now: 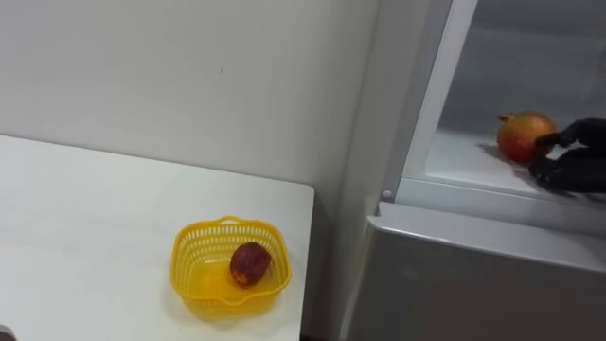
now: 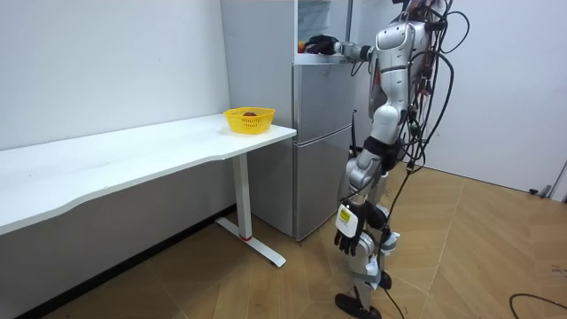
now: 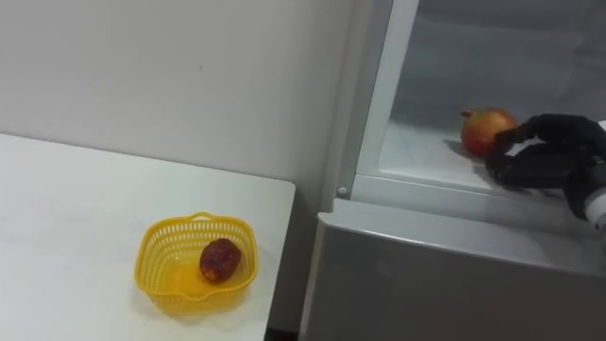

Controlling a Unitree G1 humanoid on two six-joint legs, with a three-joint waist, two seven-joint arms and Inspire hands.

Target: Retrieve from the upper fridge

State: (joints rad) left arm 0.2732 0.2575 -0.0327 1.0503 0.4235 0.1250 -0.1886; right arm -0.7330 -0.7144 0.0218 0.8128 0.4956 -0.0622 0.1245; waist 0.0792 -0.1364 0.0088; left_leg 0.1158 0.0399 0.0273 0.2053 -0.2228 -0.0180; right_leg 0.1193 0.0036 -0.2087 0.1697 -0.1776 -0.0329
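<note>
Far off to the left of the reaching hand, a white table (image 1: 95, 237) stands against the wall. Near its right corner is a yellow basket (image 1: 192, 244) with a dark red fruit (image 1: 249, 263) lying in it, lower than the hand and well apart from it. Next comes the fridge (image 1: 473, 275): its upper compartment is open and its lower door is closed, just below the hand. The robot stands right up against it, with its right arm stretched into the upper compartment. On the white shelf (image 1: 464, 156) sits a red-orange pomegranate (image 1: 523, 134), immediately left of the right hand (image 1: 576, 166). That black hand's fingers are curved and apart, with the tips touching the fruit's right side, and they are not closed round it. The pomegranate rests on the shelf. In the room view the left hand (image 2: 347, 232) hangs beside the thigh, and I cannot tell its state.
</note>
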